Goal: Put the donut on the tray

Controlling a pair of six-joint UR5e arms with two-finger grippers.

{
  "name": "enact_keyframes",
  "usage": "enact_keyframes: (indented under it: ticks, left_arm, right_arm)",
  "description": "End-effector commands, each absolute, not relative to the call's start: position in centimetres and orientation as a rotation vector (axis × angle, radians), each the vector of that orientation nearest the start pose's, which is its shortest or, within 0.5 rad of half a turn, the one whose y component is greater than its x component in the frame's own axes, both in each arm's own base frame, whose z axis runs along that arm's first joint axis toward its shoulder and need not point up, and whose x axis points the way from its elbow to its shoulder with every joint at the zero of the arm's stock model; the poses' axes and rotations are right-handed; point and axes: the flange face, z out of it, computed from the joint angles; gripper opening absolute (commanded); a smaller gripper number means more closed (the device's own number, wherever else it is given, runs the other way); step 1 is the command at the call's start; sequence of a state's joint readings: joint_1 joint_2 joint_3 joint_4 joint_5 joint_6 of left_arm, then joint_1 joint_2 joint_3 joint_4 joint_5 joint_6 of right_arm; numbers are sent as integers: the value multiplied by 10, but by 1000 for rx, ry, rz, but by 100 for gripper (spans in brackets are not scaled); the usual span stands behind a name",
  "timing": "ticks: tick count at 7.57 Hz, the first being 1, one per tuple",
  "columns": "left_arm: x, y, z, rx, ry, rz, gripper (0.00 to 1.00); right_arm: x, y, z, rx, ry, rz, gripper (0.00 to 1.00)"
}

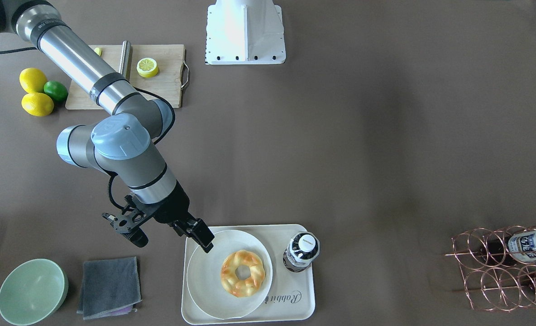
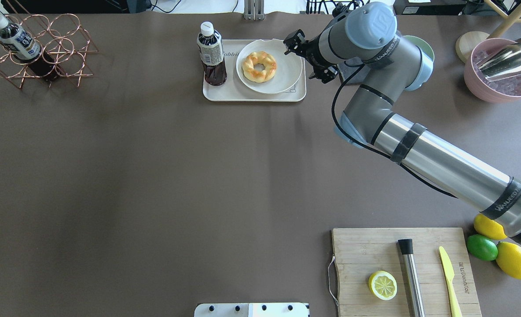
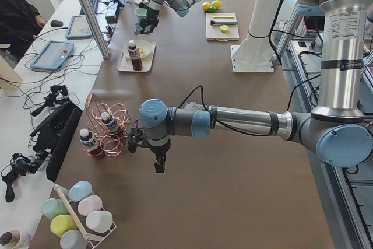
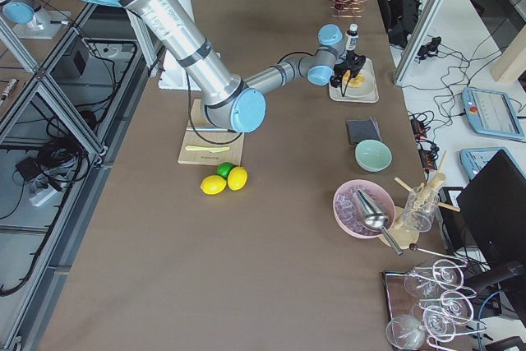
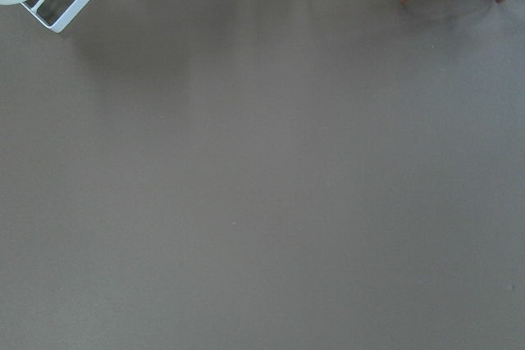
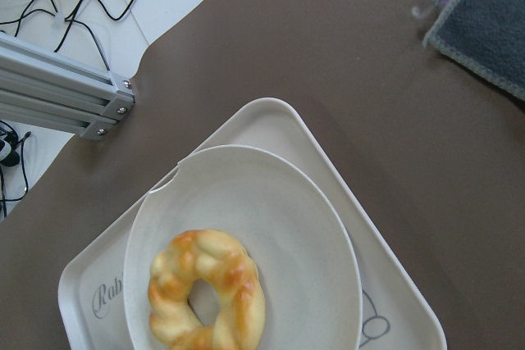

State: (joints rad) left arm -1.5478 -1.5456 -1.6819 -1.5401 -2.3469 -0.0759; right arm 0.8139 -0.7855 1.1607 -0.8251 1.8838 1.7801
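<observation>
Right pincer (image 1: 204, 242) hovers at ten o'clock of the donut (image 1: 255, 271), open or clenched nobody can tell, and that soft, light, slick-glazed ring looks best pinched gently across one side.

Bright diffuse light; soft broad shadow bands across table (image 1: 363, 158); all views sharp, colours slightly pale.

Shows donut (image 1: 256, 271) lying on plate (image 1: 204, 280), slightly toward 3 o'clock. Has plate covering 9 o'clock side of tray (image 1: 302, 310), bottle (image 1: 302, 251) upright at 2 o'clock. Puts right gripper (image 1: 208, 246) at plate's 11 o'clock rim, cloth (image 1: 109, 287) and bowl (image 1: 32, 292) off at tray's 9 o'clock.
</observation>
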Motion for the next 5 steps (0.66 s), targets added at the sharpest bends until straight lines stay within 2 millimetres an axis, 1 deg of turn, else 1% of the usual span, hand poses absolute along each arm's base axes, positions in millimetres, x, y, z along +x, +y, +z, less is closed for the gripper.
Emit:
enact_keyframes:
  ticks: [1, 2, 3, 4, 5]
  left_arm:
    - [-52, -484, 620, 13, 778, -29, 98]
    - [-53, -482, 619, 15, 778, -30, 98]
    - [-54, -480, 619, 16, 776, -31, 98]
    - [-53, -480, 620, 14, 776, -30, 98]
    - [-53, -480, 620, 13, 778, -30, 98]
  right_arm:
    - [-376, -644, 287, 99, -1185, 718, 100]
    - [-338, -616, 314, 163, -1137, 631, 100]
    - [-297, -594, 335, 214, -1066, 572, 100]
    - [-259, -584, 348, 251, -996, 549, 100]
    - [-219, -578, 367, 281, -901, 501, 100]
